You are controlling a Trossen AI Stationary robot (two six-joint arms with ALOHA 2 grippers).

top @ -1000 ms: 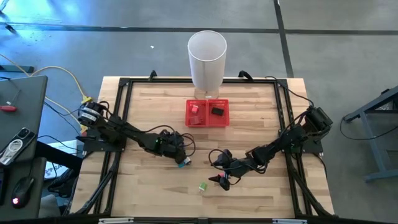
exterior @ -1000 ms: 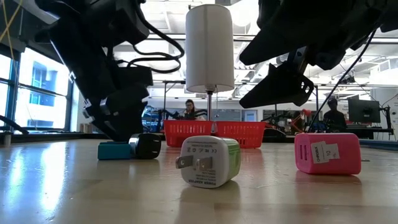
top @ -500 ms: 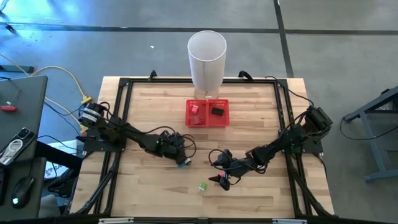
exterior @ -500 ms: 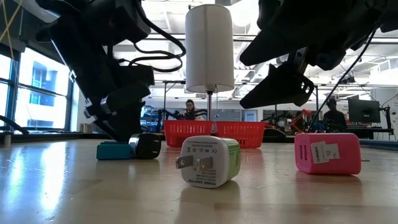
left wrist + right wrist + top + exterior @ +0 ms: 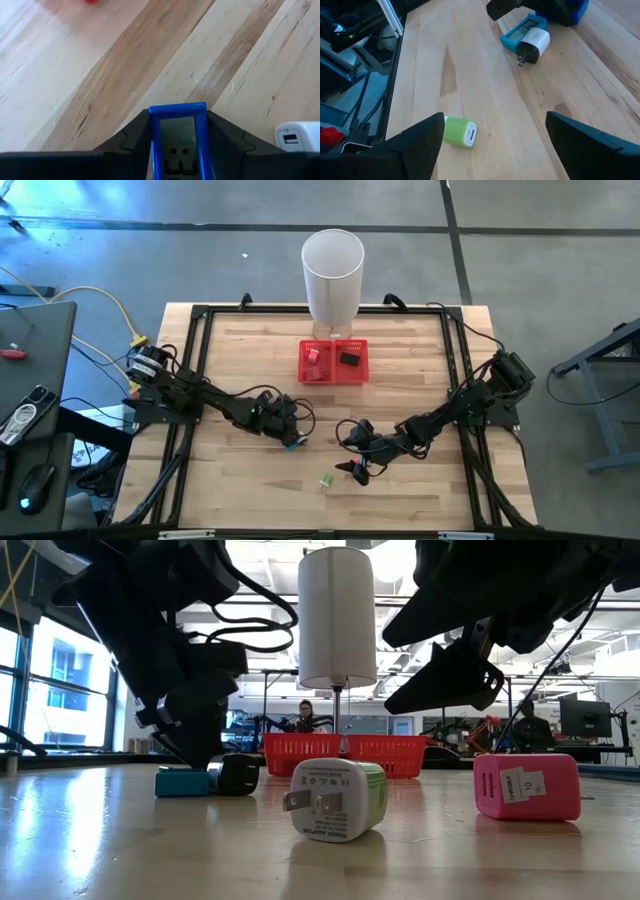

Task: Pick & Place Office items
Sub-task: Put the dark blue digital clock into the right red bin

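Note:
My left gripper [image 5: 287,430] stands left of the table's middle, shut on a blue piece [image 5: 178,140]. Beside it a teal piece [image 5: 520,30] and a white plug [image 5: 534,42] lie on the table. My right gripper [image 5: 494,117] hangs open above the wood right of the middle, touching nothing. A green-white piece [image 5: 338,800] lies on its side near the front edge, close to one right finger. A pink piece [image 5: 527,786] stands beneath the right arm. My left gripper pinches the blue piece by its two long sides [image 5: 154,142] between its two fingers. The fingers lie along the piece, whose far end [image 5: 178,107] reaches just past the fingertips. They slant down from the table's left. Whether the piece rests on the wood does not show.
A red mesh tray [image 5: 303,375] at the far middle holds a red piece [image 5: 313,355] and a dark piece [image 5: 349,360]. A tall white bin [image 5: 333,275] stands behind it. Bare wood lies toward the front edge. People [image 5: 305,712] show in the room beyond.
My left gripper has shifted slightly over the pieces beside the teal one, and the cable loop above it has stayed about where it was. My right gripper and the green-white and pink pieces have stayed where they were.

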